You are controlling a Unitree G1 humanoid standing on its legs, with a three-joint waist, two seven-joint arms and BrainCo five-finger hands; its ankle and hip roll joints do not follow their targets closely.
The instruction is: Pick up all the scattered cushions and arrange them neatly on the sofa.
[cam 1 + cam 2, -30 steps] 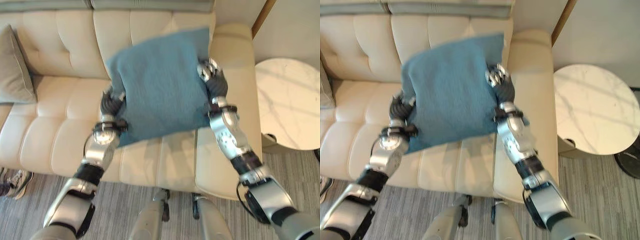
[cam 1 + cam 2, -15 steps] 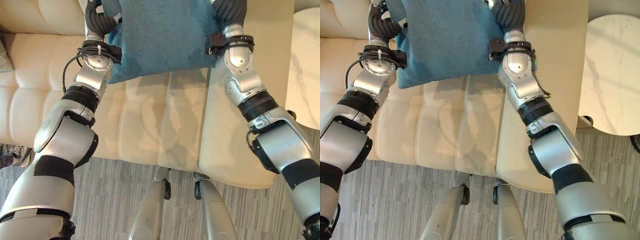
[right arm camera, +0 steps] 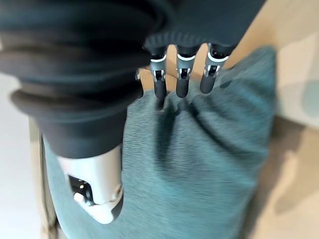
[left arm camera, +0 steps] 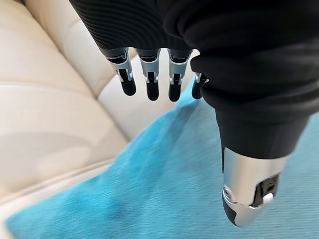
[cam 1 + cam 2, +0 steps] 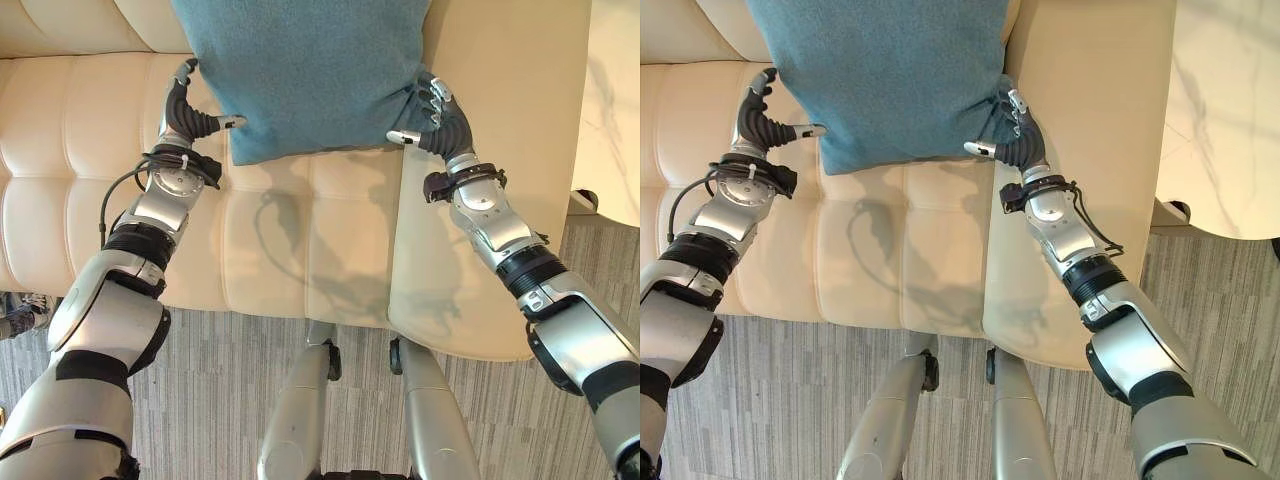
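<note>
Flanking teal cushion (image 5: 300,75) on sofa seat (image 5: 300,250) against the backrest | left hand (image 5: 185,110) at its 8 o'clock corner, fingers straight, clear | right hand (image 5: 435,115) at 4 o'clock, fingers relaxed, touching | both equally near.

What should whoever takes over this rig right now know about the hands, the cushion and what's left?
Left hand: open, fingers straight, beside the near left corner of the blue cushion.
Right hand: open, fingers against the cushion's right edge, dented there in the right wrist view.
The cushion is on the sofa, leaning against the backrest next to the right armrest.
Done: this cushion is placed.
Left: pull both hands clear, check that it stays put, then look for any other scattered cushions.
</note>
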